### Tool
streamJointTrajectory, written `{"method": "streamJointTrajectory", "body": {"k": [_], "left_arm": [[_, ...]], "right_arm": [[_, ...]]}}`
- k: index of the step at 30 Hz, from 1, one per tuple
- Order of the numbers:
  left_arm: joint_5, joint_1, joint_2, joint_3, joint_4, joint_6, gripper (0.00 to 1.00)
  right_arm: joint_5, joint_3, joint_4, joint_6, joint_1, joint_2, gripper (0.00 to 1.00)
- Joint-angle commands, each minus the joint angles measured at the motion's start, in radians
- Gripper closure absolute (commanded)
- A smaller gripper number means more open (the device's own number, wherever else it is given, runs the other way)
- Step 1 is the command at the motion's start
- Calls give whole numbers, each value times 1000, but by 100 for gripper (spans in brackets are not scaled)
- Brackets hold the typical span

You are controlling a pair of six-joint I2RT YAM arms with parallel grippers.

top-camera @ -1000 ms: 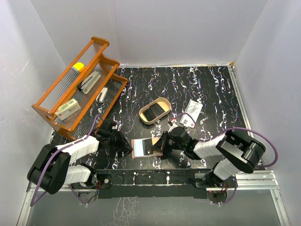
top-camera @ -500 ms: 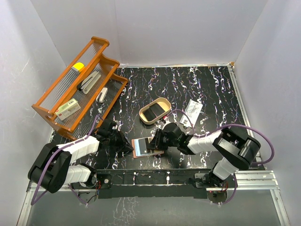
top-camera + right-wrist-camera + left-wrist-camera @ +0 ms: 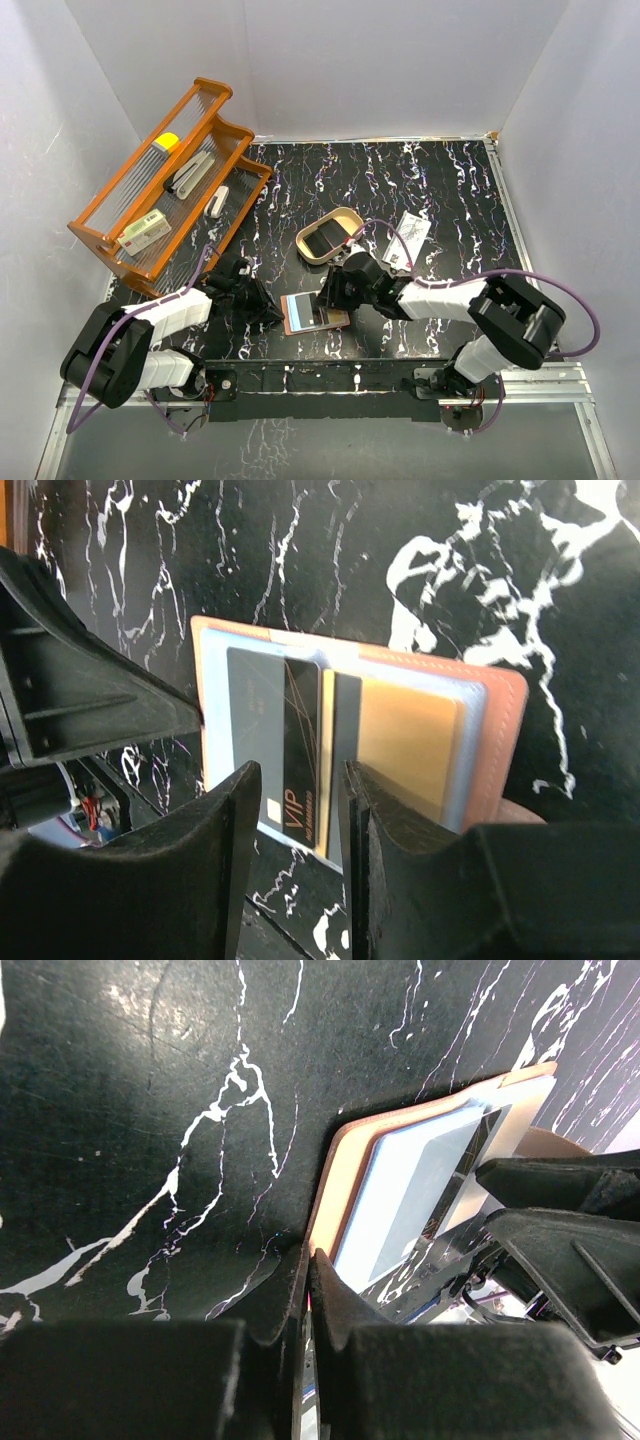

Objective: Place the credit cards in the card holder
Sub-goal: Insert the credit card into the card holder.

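Note:
The reddish-brown card holder (image 3: 314,314) lies open on the black marbled table between my two arms. My left gripper (image 3: 273,312) is shut on its left edge (image 3: 322,1222), where a thin pink sliver shows between the fingers. A pale blue card (image 3: 405,1195) sits in its clear pocket. In the right wrist view a dark card printed VIP (image 3: 272,730) and an orange card (image 3: 402,742) lie inside the card holder (image 3: 500,695). My right gripper (image 3: 298,772) hovers just over them, open and holding nothing. A white printed packet (image 3: 411,231) lies apart at the right.
A tan oval tray (image 3: 329,236) stands just behind the holder. The large orange wire rack (image 3: 170,180) with a cream box and other items fills the back left. White walls close in the table on three sides.
My right gripper has moved a little back over the holder and gone from shut to open, leaving the card in the holder. The left gripper has stayed put.

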Motion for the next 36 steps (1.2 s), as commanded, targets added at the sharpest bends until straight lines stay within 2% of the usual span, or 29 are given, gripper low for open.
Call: {"method": "streamJointTrajectory", "body": {"k": [1,11,16,21,27,31,36], "left_arm": [[-3,-4,12,-9,-22,7,99],[10,-3,15,14,-26,9,99],[2,-4,-7,39,-60,15,96],[-13,-3,-65,80,-129,20,83],[-41,-3,-133,135,-199,32,58],[-64,-3,-138,143,-213,44,51],[-44,-1,-104,125,-177,43,47]], "right_arm": [[-1,73,18,-31,8,61,64],[-34,139,49,-22,78,97,70],[-4,143,-16,-31,79,50,68],[70,176,-166,-119,79,-34,62],[193,227,-379,-213,79,-128,53],[300,240,-477,-249,76,-186,47],[375,263,-586,-274,55,-182,43]]}}
